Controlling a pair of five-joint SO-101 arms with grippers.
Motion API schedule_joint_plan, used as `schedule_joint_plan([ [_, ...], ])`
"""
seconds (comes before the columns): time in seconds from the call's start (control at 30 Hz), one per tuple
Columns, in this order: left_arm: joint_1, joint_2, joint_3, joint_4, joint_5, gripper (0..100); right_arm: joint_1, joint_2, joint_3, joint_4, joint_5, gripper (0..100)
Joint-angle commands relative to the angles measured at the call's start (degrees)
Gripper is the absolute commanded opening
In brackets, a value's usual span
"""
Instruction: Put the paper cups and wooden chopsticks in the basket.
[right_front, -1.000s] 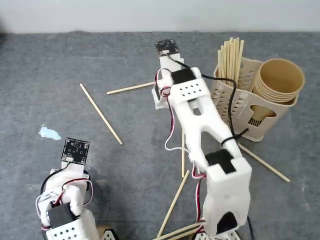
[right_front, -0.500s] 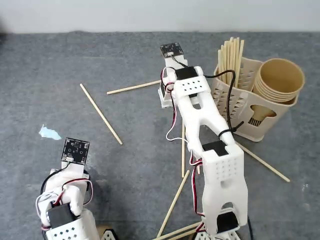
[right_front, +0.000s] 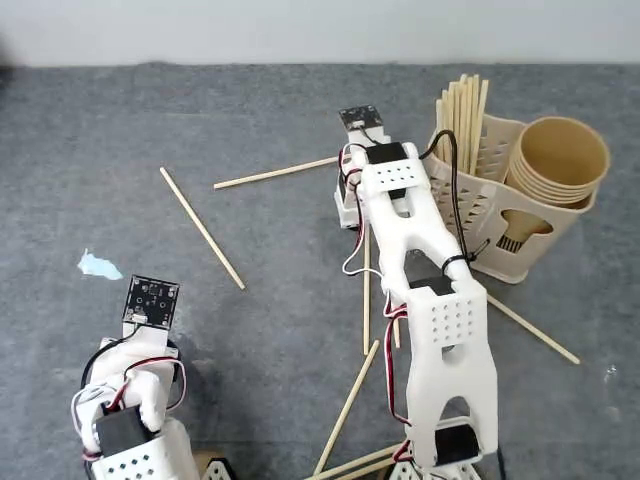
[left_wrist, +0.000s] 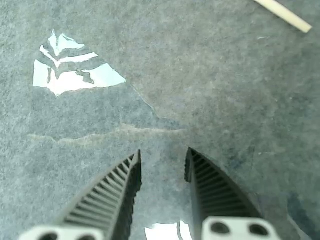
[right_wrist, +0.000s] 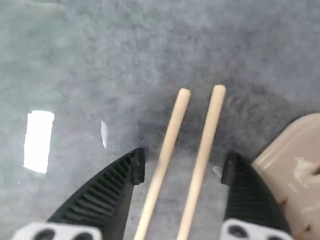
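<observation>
**Chopsticks check-in: right gripper (right_wrist: 183, 157) wide open, left gripper (left_wrist: 163, 154) holding nothing**

So the right gripper is down close to the grey surface (right_front: 120, 120) with its jaws spread really wide. Two chopsticks (right_wrist: 172, 135) lie side by side in the gap between them. As far as I can tell neither stick touches a jaw, so it's got hold of nothing. A corner of the basket (right_front: 535, 245) sits just beside one jaw.

From the high view, the basket is at the right side of the surface, right next to the right arm. The stack of paper cups (right_front: 560, 160) is in its right-hand compartment. A bundle of chopsticks (right_front: 462, 110) stands upright in the compartment beside that.

Loose chopsticks (right_front: 201, 228) are scattered flat on the surface. A couple lie left of the arm, some near its base, and one pokes out from under the basket side.

The left gripper is near the lower left corner, well apart from the basket. Its jaws are partly open with only bare surface between them. A pale blue scrap (left_wrist: 70, 75) lies near it.
</observation>
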Motion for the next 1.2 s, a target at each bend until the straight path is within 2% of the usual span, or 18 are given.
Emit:
schedule_joint_plan([
  [0.0,0.4,-0.4,-0.7,0.4,0.4,14,-2.5,1.2,-1.3,0.7,1.8,8.2],
  [0.07,0.4,-0.4,-0.7,0.4,0.4,14,-3.8,1.3,-1.3,0.7,4.0,0.1],
  [0.13,0.4,-0.4,-0.7,0.4,0.4,14,-4.9,1.1,-1.3,0.7,4.3,2.8],
  [0.37,0.4,-0.4,-0.7,0.4,0.4,14,-7.8,-1.5,-1.4,3.6,4.6,0.8],
  [0.87,0.4,-0.4,-0.7,0.4,0.4,14,-11.9,-28.3,-1.1,17.9,4.6,0.8],
  [1.07,0.4,-0.4,-0.7,0.4,0.4,14,-12.4,-24.0,-0.5,21.1,4.3,1.6],
  [1.17,0.4,-0.4,-0.7,0.4,0.4,14,-12.4,-19.0,-0.4,20.9,4.2,8.5],
])
